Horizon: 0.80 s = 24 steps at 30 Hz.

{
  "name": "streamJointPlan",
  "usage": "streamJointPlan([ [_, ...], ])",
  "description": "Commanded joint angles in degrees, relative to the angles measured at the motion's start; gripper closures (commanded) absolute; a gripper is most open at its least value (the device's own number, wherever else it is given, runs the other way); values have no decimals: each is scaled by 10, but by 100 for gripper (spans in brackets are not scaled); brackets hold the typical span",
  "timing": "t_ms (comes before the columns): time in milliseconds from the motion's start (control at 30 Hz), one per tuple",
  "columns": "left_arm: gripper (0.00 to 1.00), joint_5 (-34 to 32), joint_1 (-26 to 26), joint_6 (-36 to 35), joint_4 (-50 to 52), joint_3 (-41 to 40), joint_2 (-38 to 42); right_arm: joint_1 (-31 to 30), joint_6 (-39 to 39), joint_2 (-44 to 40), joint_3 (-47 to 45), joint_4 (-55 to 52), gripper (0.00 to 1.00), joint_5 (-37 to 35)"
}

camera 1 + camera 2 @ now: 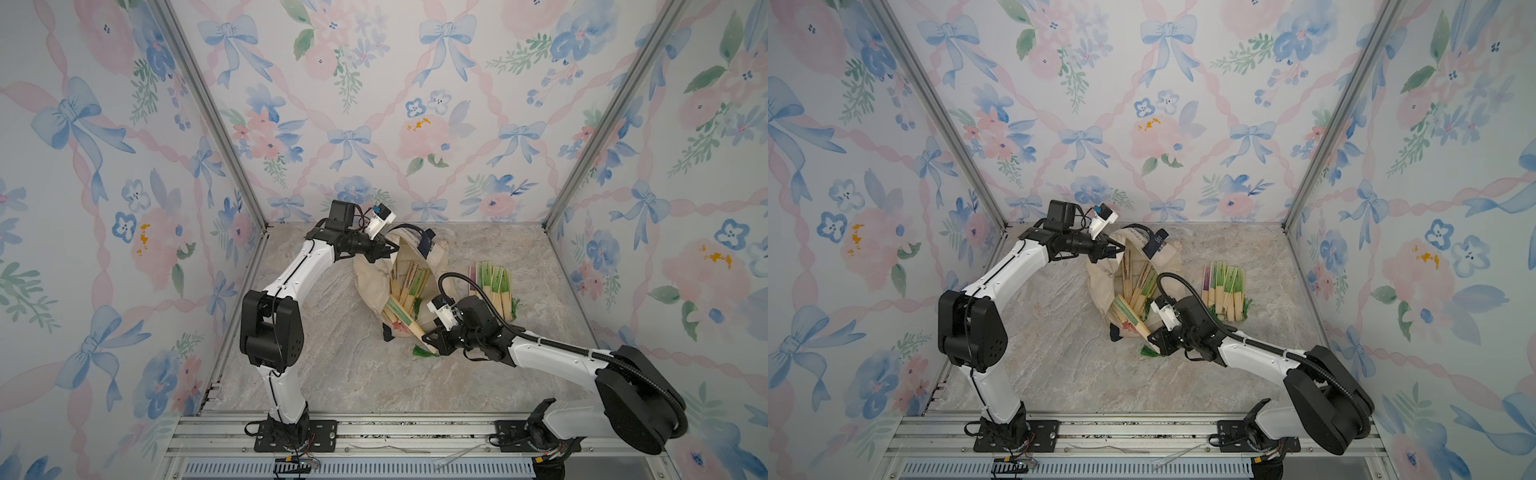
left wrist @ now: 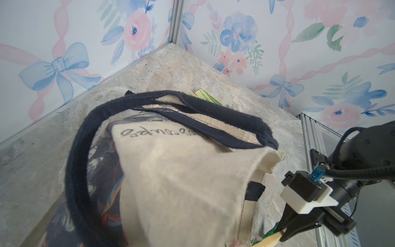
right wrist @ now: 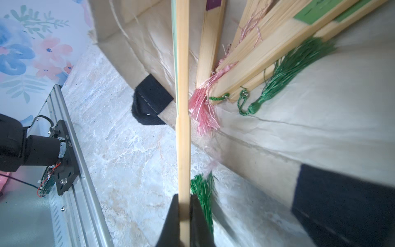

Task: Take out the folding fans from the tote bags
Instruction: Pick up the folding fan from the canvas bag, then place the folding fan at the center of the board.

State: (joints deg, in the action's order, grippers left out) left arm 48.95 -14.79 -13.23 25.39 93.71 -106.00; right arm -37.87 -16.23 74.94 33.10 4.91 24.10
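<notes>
Left arm point(image 1: 291, 282) rises from its base, elbow bent high, forearm angled forward and inward. Left end effector point(image 1: 394, 248) roughly level, jaws closed on the tote bag point(image 1: 368, 276) rim, fingers hidden in the left wrist view. Right arm point(image 1: 548, 359) runs low from its base toward centre, forearm near horizontal. Right end effector point(image 1: 429, 337) points toward the left arm's side, jaws pinched tight on the bare rib end of a folding fan point(image 3: 183, 107).

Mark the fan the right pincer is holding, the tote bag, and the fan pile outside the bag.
held fan point(image 3: 183, 107), right wrist view, on its pale bamboo outer rib.
tote bag point(image 2: 181, 181), left wrist view, on its cream canvas side.
fan pile point(image 1: 492, 280), in a top view, on a green leaf.
</notes>
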Motion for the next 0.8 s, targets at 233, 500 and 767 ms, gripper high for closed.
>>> streamJointPlan([
  [233,100,15,25,9,-18,22,-5,94,36,-267,-66,-97,100,110],
  [500,100,18,30,11,-18,14,-8,180,-10,-446,-47,-114,100,123],
  [767,100,21,31,17,-19,-3,0,247,-29,-442,-1,-67,100,23],
])
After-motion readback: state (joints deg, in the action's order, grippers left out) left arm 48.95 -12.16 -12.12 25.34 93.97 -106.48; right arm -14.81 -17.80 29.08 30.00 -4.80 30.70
